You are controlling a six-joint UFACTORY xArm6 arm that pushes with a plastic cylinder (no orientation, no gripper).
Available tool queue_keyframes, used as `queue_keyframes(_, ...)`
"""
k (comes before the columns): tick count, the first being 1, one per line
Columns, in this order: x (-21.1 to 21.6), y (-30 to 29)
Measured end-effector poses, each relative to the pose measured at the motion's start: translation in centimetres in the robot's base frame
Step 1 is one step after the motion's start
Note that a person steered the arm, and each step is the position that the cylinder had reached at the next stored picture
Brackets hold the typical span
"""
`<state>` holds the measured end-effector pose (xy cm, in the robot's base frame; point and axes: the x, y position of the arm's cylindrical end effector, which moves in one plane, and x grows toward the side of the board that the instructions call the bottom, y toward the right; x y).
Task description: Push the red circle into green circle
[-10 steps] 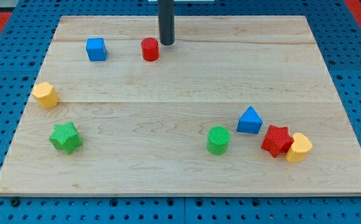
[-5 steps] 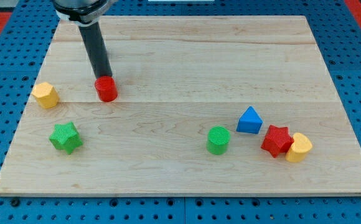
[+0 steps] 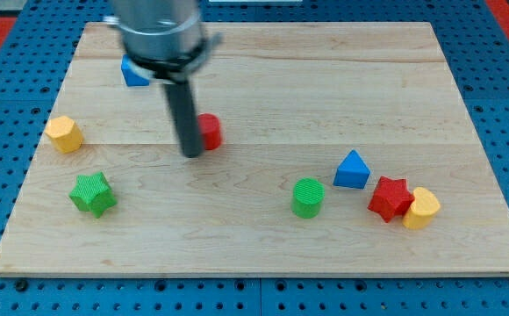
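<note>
Upright red circle (image 3: 209, 132) beside my tip (image 3: 191, 154)

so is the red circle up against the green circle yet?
No. The red circle sits apart from the green circle, bare board between them. My tip is at the red circle's left.

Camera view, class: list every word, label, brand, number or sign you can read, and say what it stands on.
None: no text can be read anywhere.
The wooden board is bare wood.
The red circle, green circle and other blocks carry no marks.
My tip, just left of the red circle, is plain dark.
</note>
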<state>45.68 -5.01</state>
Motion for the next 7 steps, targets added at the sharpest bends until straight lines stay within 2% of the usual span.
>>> queue_keyframes(1,-0.8,-6.3)
queue_keyframes(2,-3.7,-5.5)
queue_keyframes(3,-6.4,2.3)
queue_keyframes(4,1.7,9.6)
queue_keyframes(6,4.9,-0.8)
queue_keyframes(7,6.7,7.1)
